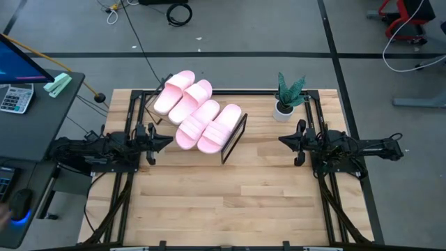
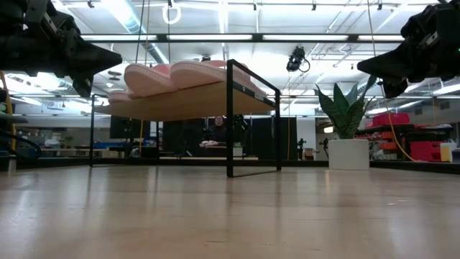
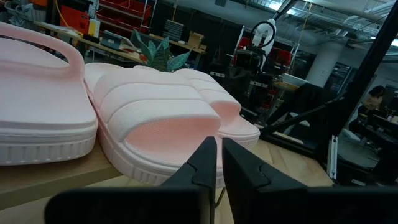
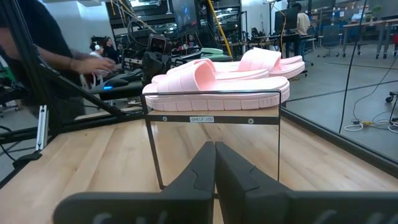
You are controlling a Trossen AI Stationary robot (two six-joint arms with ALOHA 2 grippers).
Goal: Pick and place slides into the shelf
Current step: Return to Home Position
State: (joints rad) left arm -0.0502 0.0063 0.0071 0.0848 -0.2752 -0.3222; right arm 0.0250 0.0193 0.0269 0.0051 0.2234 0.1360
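Four slides (image 1: 198, 118) are lying on the shelf (image 2: 187, 104) near the table's (image 1: 230, 202) far edge; left gripper (image 1: 166, 141) is hovering just beside them, right gripper (image 1: 285, 140) farther off (both closed, holding nothing).

I see all four pale pink slides (image 1: 197, 122) lying side by side, straps up, covering the shelf (image 2: 194, 106), a wooden plank on black wire end frames, set slantwise at the table's (image 1: 244, 202) far side.
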